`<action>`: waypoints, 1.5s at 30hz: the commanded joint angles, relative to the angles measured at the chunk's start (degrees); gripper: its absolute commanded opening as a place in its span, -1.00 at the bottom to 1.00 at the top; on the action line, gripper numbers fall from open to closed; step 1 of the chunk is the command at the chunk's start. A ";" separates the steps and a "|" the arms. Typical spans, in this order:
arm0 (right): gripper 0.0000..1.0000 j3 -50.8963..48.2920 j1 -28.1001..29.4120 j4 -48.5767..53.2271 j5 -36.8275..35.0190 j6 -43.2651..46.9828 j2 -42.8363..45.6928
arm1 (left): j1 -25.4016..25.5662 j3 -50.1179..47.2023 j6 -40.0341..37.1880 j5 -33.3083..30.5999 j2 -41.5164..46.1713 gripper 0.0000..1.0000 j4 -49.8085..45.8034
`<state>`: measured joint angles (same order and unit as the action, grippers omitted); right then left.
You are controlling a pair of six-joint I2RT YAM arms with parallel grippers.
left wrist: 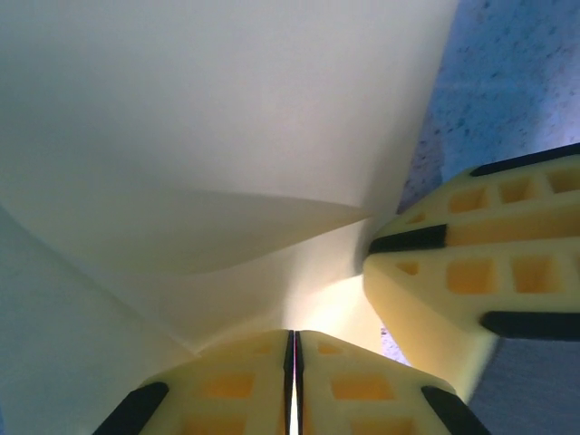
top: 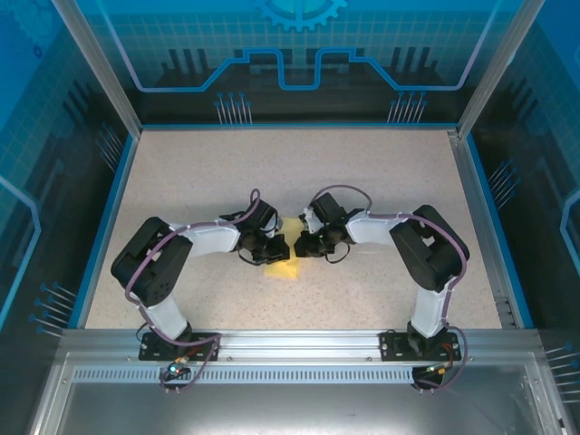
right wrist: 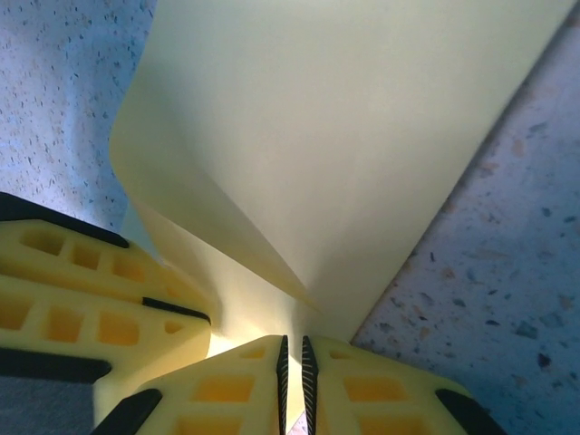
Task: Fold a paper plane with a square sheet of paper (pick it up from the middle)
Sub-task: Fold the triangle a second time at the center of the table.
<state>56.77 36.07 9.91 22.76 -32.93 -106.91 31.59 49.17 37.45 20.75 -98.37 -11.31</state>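
- The sheet (top: pixel 285 269) is sitting at mid-desk between the two arms, a pale yellow patch showing on both the far and near sides of the meeting fingers. Its middle is being gathered upward into a soft fold.
- In the wrist views, one layer is curling over another. Whether the loose edges are touching the surface is impossible to tell.
- The left fingers (left wrist: pixel 236 385) are starting to let go of a thin edge of the paper, with only a sliver of light between them.
- The right fingers (right wrist: pixel 227 385) are facing them almost tip to tip. They are closed to a narrow slit where the fold is running in, and are not yet pinching it.
- The paper is looking feather-light, limp and thin enough to glow where light is passing through. It is likely to crease wherever it is squeezed, to skid on a smooth top, and to tear if the arms pull apart.
- By that judgement, the best hold is along the centre line, close to the fold, with the corners hanging free.
- The desk (top: pixel 381 181) is showing a pale, speckled, matte top.
- Blue-lit clear panels (top: pixel 299 54) are enclosing it on three sides, and a metal rail (top: pixel 299 344) is carrying both arm bases at the near edge.
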 commanded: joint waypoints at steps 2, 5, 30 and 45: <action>-0.69 0.79 0.60 3.04 -1.26 1.31 -2.51 | -0.66 1.78 0.69 -1.44 1.75 -0.71 0.47; -0.69 0.77 0.58 3.40 -1.27 1.57 -2.77 | -1.16 1.34 1.56 -2.40 1.35 -0.71 1.33; -0.71 0.53 0.40 4.60 -3.25 1.70 -4.28 | -6.86 -1.24 5.64 -8.16 1.75 -0.70 -1.07; -0.71 1.12 0.36 4.68 -2.90 1.73 -4.97 | -6.92 -4.73 6.06 -3.11 11.42 -0.66 6.11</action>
<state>58.61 36.05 11.99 22.96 -31.88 -108.36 24.49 46.70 42.39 14.92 -87.74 -8.12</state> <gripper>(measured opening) 0.147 0.171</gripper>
